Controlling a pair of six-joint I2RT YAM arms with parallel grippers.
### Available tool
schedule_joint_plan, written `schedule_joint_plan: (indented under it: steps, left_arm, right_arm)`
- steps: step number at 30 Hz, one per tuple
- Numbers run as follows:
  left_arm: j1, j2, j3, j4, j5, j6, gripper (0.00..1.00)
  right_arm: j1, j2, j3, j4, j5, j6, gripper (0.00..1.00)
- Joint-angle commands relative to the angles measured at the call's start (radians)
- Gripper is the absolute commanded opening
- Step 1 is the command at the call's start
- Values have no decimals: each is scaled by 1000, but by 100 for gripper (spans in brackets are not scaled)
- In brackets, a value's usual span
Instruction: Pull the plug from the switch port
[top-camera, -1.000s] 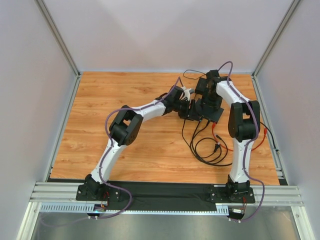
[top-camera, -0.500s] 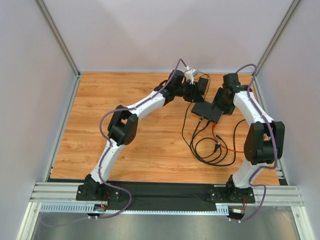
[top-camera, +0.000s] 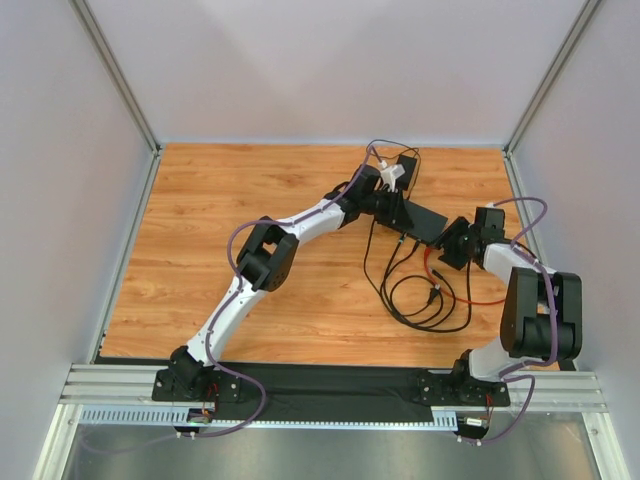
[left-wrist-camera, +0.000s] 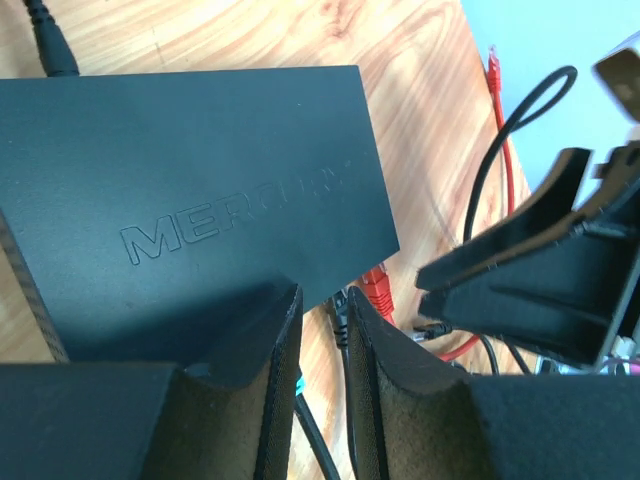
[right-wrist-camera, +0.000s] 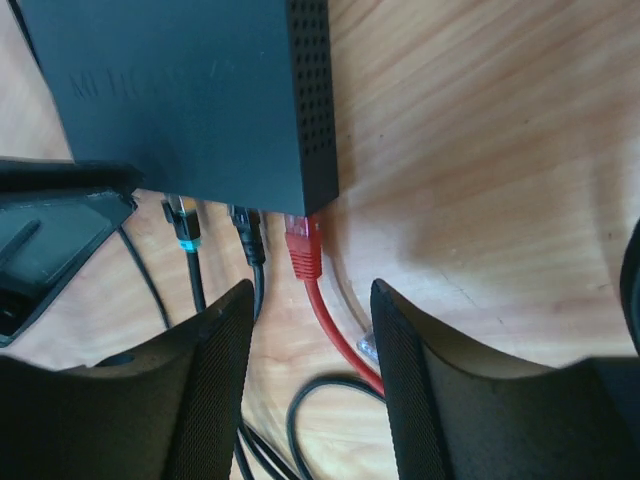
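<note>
Open wooden desk (top-camera: 250, 200) lies beside the flat matte-black switch (top-camera: 428, 222). The right fingers (right-wrist-camera: 215, 390) are spread, short of its red plug (right-wrist-camera: 303, 245). The left fingers (left-wrist-camera: 270, 400) are narrow-gapped, grip unclear.

The switch (top-camera: 428, 222) lies right of centre on the bench (top-camera: 250, 210). My left gripper (top-camera: 400, 214) sits over its left end, my right gripper (top-camera: 452, 245) just near-right. The plug (right-wrist-camera: 303, 245) sits in its near edge, rightmost beside two other plugs (right-wrist-camera: 247, 232); the cables (top-camera: 420, 300) coil nearer.
</note>
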Motion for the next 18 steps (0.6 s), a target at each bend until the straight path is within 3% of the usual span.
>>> schedule_joint_plan:
  steps: [1, 6, 18]
  left_arm:
    - [-3, 2, 38, -18, -28, -25, 32]
    - [-3, 22, 53, -69, -47, -35, 32]
    - [-5, 39, 60, -91, -38, -42, 32]
  right_arm:
    - [-65, 25, -79, 295, -136, 118, 52]
    - [-93, 56, -136, 423, -176, 161, 51]
    - [-107, 123, -219, 549, -202, 264, 45]
